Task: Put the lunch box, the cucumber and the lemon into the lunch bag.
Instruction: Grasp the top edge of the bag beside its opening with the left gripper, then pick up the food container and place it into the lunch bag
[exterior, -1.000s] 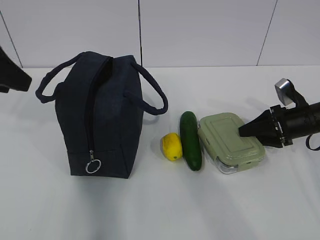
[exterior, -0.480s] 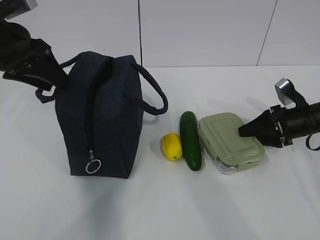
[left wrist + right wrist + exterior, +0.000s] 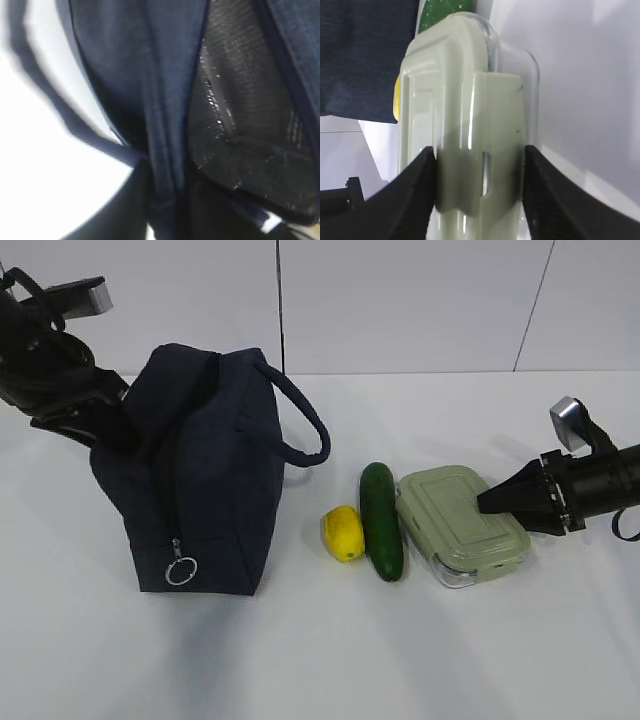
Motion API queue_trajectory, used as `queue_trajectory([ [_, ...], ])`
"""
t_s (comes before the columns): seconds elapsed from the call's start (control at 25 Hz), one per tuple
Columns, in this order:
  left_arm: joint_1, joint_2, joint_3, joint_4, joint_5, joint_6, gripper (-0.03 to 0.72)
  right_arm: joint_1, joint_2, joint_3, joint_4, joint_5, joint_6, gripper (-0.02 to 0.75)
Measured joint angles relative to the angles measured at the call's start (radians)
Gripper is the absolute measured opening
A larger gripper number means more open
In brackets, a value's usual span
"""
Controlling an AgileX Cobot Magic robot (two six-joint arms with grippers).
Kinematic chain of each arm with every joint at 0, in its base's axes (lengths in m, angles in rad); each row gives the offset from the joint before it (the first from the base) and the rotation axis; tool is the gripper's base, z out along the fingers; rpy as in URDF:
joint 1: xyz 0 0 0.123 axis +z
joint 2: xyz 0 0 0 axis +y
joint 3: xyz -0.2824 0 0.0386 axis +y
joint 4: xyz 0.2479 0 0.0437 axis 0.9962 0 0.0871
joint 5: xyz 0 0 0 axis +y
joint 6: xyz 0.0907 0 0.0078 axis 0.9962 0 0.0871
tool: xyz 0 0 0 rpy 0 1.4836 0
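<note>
Navy fabric is bunching where the left gripper is pressing into the far-left side of the dark navy fabric lunch bag, which is standing on the white desk and leaning slightly, its zipper open along the facing edge with the metal ring pull hanging near the bottom. Whether this gripper is clenching the cloth or a handle cannot be told: the exterior view is hiding its tips behind the bag, and the left wrist view is filling with blurred navy cloth and a darker mesh-like panel. The arm is probably taking hold there to steady the bag for packing. Right of the bag, the small bright yellow oval lemon, the short dark green cucumber and the clear lunch box with a pale sage-green lid are lying in a row, all still outside the bag. The right gripper is poised level at the box's right end, ready for a lift. Only the right wrist view is showing that its fingers are straddling the lid's clip end, standing much closer together than the width of the box, with the box resting on the desk.
</note>
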Motion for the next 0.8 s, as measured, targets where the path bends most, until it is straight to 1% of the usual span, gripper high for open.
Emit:
queue_trajectory([
  [0.04,0.000,0.000,-0.009,0.022,0.000,-0.002,0.095,0.000,0.000,0.000,0.000,0.000,0.000,0.399],
  [0.08,0.000,0.000,-0.018,0.046,0.002,-0.006,0.051,0.000,0.000,0.000,0.000,0.000,0.000,0.399],
  [0.12,0.000,0.000,-0.031,0.073,0.004,-0.015,0.035,0.000,0.000,0.000,0.000,0.000,0.000,0.399],
  [0.28,0.000,0.002,-0.111,0.190,0.052,-0.088,0.024,0.000,0.000,0.000,0.000,0.000,0.000,0.399],
  [0.4,0.000,0.002,-0.181,0.303,0.089,-0.152,0.023,0.000,0.000,0.000,0.000,0.000,0.000,0.399],
  [0.52,0.000,0.002,-0.232,0.392,0.107,-0.208,0.022,0.000,0.000,0.000,0.000,0.000,0.000,0.399],
  [0.64,-0.010,0.002,-0.251,0.420,0.109,-0.227,0.022,0.000,0.000,0.000,0.000,0.000,0.000,0.398],
  [0.8,-0.059,0.021,-0.251,0.424,0.115,-0.235,0.022,0.000,0.000,0.000,0.000,0.000,0.000,0.398],
])
